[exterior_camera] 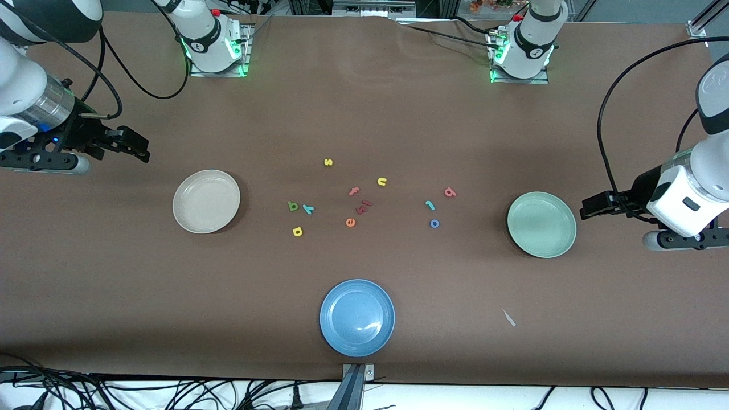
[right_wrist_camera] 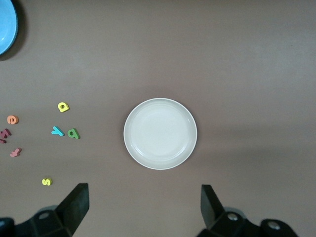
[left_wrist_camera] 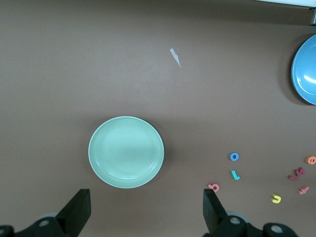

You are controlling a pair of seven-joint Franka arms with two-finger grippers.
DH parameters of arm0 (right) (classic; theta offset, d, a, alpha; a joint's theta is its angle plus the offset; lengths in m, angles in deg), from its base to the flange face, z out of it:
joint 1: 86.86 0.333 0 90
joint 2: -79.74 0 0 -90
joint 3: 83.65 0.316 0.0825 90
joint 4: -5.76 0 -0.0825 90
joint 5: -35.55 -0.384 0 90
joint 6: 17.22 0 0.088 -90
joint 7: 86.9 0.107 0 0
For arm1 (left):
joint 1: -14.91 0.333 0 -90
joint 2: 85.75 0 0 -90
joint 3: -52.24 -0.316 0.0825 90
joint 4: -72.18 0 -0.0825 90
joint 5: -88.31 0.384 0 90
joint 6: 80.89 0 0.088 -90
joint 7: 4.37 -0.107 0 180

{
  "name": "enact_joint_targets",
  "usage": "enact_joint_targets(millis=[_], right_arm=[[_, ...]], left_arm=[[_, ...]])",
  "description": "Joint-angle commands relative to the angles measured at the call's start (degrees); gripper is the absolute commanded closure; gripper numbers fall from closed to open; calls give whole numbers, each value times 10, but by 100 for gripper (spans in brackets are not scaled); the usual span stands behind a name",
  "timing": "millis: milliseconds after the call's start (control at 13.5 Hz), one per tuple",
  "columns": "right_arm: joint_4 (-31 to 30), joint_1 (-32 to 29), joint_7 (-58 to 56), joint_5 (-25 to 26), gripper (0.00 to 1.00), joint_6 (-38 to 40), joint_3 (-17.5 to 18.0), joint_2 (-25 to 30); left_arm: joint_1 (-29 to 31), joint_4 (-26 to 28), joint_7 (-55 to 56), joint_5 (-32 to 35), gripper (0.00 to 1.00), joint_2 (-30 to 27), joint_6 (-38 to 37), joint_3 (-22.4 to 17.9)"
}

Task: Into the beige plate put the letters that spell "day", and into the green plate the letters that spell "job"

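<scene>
Brown tabletop (exterior_camera: 364, 114) before us — beige plate (exterior_camera: 206, 201) at our right arm's end, green plate (exterior_camera: 541, 224) at the left's, letters scattered between them; left pincer (left_wrist_camera: 143, 212) and right pincer (right_wrist_camera: 143, 210) hover wide open, empty, each over its plate's end

Brown table (exterior_camera: 364, 114): plates (exterior_camera: 357, 318), foam letters (exterior_camera: 350, 222)

A round cream-beige plate (exterior_camera: 206, 201) and a round pale mint-green plate (exterior_camera: 541, 224) sit empty at opposite table ends, a round blue plate (exterior_camera: 357, 317) nearest the camera. Between them lie roughly 11 tiny foam letters (exterior_camera: 350, 222).
</scene>
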Motion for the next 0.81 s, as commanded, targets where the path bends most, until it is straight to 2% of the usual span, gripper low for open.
enact_joint_targets(millis=[0,740], right_arm=[[7,-3,-1,-3,0,10,-2,4],[8,-3,-5,-3,0,11,0,5]], left_arm=[[1,-1,-7,8,0,-3,-3,2],[2,-2,-7,9,0,-3,-3,2]])
